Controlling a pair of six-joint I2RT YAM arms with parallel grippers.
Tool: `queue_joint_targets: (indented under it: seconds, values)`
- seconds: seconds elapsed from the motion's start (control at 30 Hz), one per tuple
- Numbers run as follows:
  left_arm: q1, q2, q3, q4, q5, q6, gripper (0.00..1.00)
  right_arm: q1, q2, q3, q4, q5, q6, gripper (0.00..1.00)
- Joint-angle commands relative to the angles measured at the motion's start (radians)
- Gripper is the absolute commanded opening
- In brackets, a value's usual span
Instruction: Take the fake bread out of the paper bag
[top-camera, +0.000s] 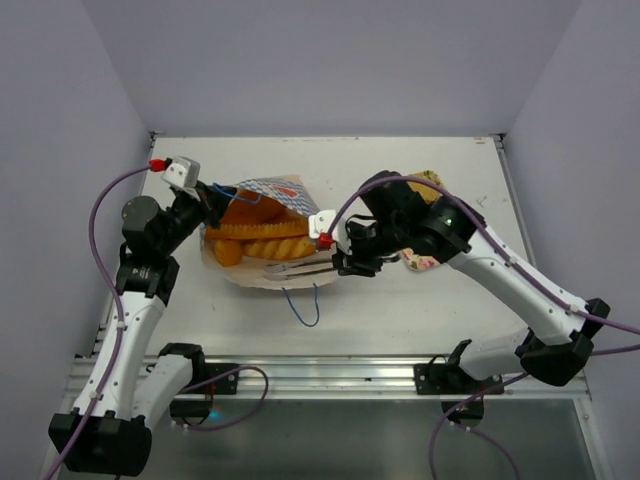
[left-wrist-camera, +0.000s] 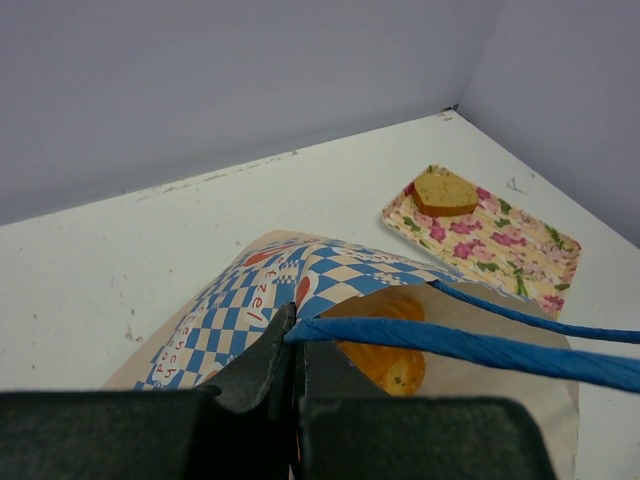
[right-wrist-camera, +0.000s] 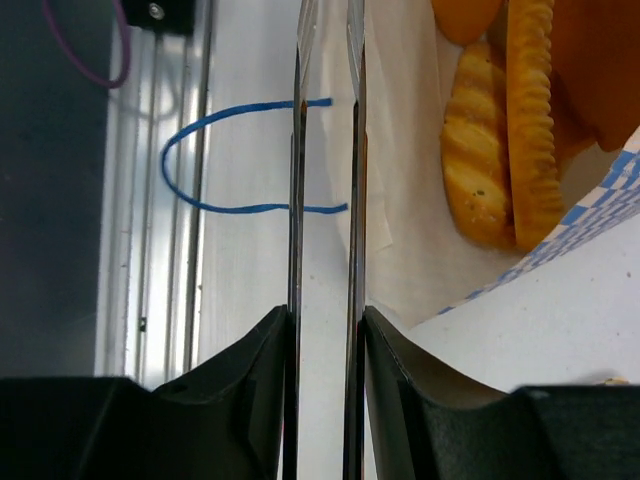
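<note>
**Top external: bag lies open, left claw on its handle**

I count two long ridged loaves (top-camera: 268, 247) inside the paper bag (top-camera: 272, 190) at centre left of the frame. At least two smoother orange pieces (top-camera: 228, 252) lie beside them. The loaves' long axes run left to right, across the bag's mouth, which opens toward the lower edge.

One tan bun (left-wrist-camera: 445, 192) sits on the pink floral tray (left-wrist-camera: 520, 250), upper right in the left wrist view.

There are two blue cord handles. One (left-wrist-camera: 440, 343) is clenched in my left gripper (left-wrist-camera: 297, 335); the other (top-camera: 303, 310) lies looped flat on the table (top-camera: 400, 310).

My right gripper (top-camera: 275, 268) is moving above the bag's lower lip, fingers a slim gap apart, grasping nothing I can see.

Red letters on the checkered band end in "zel"; the rest I cannot read.
</note>
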Motion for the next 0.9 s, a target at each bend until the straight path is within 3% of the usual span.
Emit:
queue_joint_targets:
  seconds: [0.0,0.2,0.33,0.87]
  values:
    - [0.004,-0.019,-0.006,0.018,0.015,-0.058,0.0,0.059,0.058,0.052,0.056,0.293,-0.019,0.37]
    - [0.004,-0.018,-0.007,-0.01,-0.011,-0.064,0.0,0.191,0.161,0.062,0.128,0.673,-0.079,0.37]
    - [0.004,-0.019,-0.029,-0.01,-0.022,-0.071,0.0,0.255,0.203,0.039,0.183,0.812,-0.114,0.37]
    - [0.003,-0.018,-0.014,-0.011,-0.021,-0.083,0.0,0.355,0.313,0.037,0.256,0.99,-0.134,0.41]
